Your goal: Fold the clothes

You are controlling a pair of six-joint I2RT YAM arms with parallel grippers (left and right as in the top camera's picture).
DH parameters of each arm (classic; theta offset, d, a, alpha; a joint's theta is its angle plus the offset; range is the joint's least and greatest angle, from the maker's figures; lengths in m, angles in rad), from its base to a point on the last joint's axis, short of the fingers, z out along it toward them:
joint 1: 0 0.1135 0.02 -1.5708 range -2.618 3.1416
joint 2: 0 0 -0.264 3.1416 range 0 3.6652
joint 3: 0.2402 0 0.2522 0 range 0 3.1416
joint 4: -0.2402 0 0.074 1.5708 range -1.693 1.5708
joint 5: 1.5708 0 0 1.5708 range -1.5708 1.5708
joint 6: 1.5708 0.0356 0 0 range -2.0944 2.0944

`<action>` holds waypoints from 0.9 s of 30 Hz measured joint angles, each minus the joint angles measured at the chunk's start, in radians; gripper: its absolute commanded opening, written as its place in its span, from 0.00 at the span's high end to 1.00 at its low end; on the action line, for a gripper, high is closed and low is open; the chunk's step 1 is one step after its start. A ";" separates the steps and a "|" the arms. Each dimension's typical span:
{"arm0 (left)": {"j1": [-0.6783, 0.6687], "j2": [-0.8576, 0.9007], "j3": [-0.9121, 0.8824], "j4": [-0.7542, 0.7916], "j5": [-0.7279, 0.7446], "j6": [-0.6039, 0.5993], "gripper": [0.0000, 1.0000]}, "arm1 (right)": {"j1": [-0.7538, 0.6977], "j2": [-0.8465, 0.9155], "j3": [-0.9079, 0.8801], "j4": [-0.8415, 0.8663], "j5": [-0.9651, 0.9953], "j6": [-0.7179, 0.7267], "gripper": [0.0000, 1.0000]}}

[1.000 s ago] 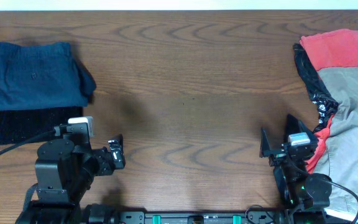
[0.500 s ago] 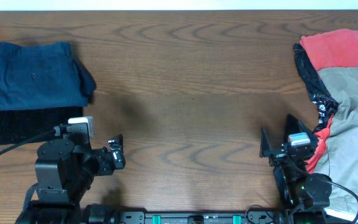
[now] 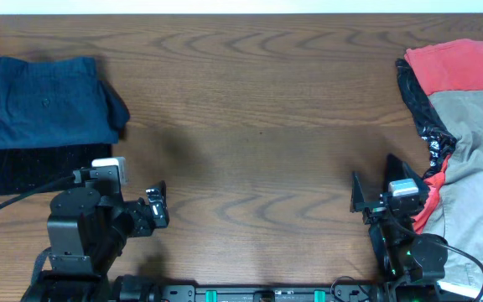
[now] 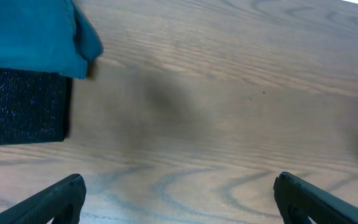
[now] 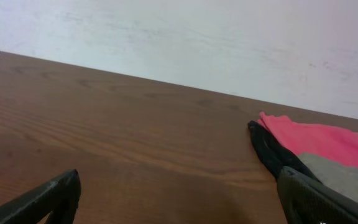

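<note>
Wood table (image 3: pixel 258 117), stack (image 3: pixel 44 105) L edge, pile (image 3: pixel 468 143) R edge

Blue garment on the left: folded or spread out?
Folded: the blue garment is a compact rectangle with tidy edges, lying atop a dark knit piece.

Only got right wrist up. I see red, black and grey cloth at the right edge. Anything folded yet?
Observer: Yes. Overhead shows a folded blue garment at the far left, lying on a folded black garment.
Operator: Left gripper holding anything?
Observer: No. The left gripper is open over bare table, with nothing between its fingers.
Operator: How far does my pile run?
Observer: The grey garment is unfolded and stretches along the table's right edge down to the near side.
</note>
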 measured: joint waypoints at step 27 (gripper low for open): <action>0.000 -0.552 -0.761 0.904 -0.105 0.084 0.02 | 0.000 0.000 0.000 0.000 -0.004 0.000 0.01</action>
